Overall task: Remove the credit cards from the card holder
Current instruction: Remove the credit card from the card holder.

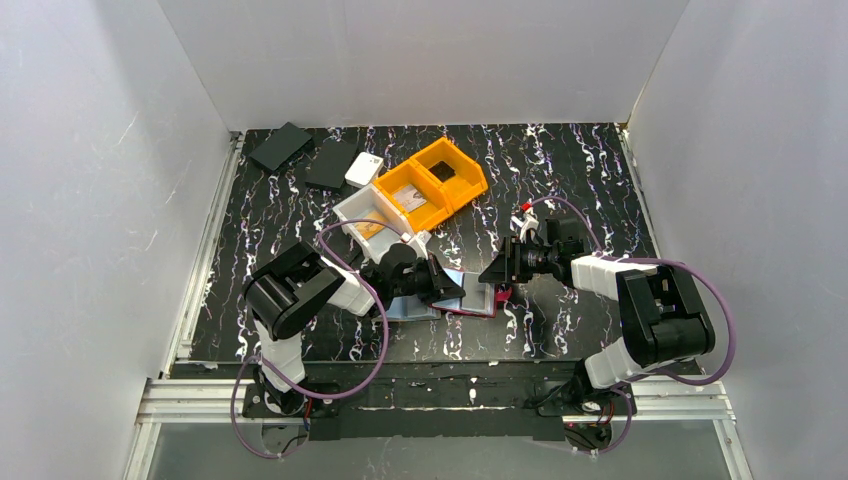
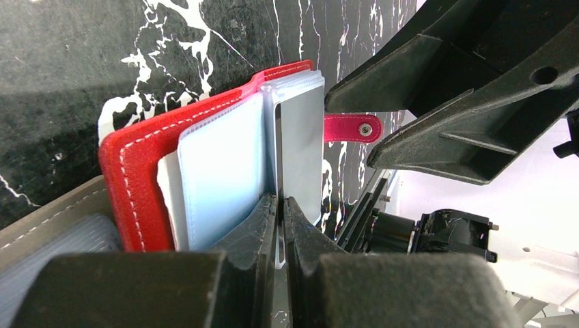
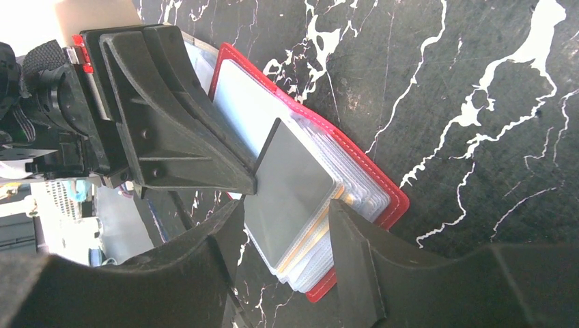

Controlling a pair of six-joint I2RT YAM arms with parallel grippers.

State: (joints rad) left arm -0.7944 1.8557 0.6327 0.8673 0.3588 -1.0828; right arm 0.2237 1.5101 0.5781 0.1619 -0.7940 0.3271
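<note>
My left pincer (image 2: 280,213) is closed on the edge of a grey card (image 2: 300,150), which lies nearly flat on the other sleeves. My right pincer (image 3: 283,208) is open, its jaws straddling one end of the red card holder (image 3: 382,184), ready, I judge, to steady it. The card holder lies open on the tabletop (image 3: 478,82) between my arms.

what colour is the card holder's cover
The card holder cover is red with white stitching; the left wrist view shows it best.
</note>
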